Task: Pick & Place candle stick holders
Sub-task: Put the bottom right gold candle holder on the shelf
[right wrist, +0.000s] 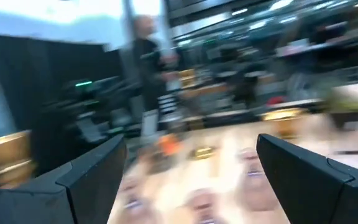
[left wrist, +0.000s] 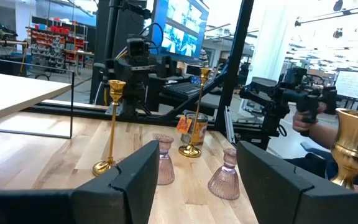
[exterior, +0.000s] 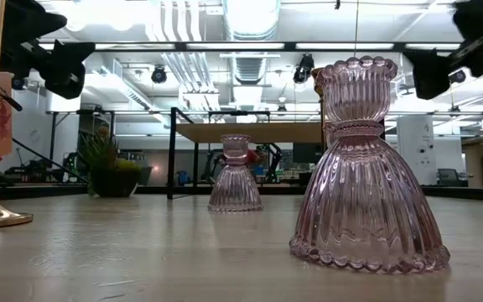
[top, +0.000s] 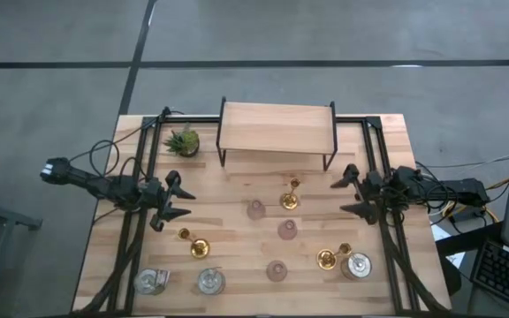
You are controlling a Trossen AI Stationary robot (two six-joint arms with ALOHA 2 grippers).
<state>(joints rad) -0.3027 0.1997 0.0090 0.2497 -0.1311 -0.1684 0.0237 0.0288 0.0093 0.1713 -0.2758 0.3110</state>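
Observation:
Six candle stick holders stand on their bases on the wooden table. The gold stems are mid-table (top: pixel 289 196), left (top: pixel 194 246) and right (top: pixel 330 257). The pink glass ones (top: pixel 255 209) (top: pixel 286 230) (top: pixel 277 270) are in the middle. The silvery cups sit at the near left (top: pixel 151 281) (top: pixel 210 281) and near right (top: pixel 358 265). My left gripper (top: pixel 184 203) is open and empty, hovering left of the group; its wrist view (left wrist: pixel 197 162) faces gold (left wrist: pixel 112 124) and pink (left wrist: pixel 163 160) holders. My right gripper (top: pixel 339 198) is open and empty, hovering to their right.
A wooden shelf on black legs (top: pixel 277 132) stands at the far middle, with a small spiky green potted plant (top: pixel 182 141) to its left. Black frame rails (top: pixel 135 230) run along both table sides. In the low view a pink holder (exterior: pixel 367 168) stands close to the camera.

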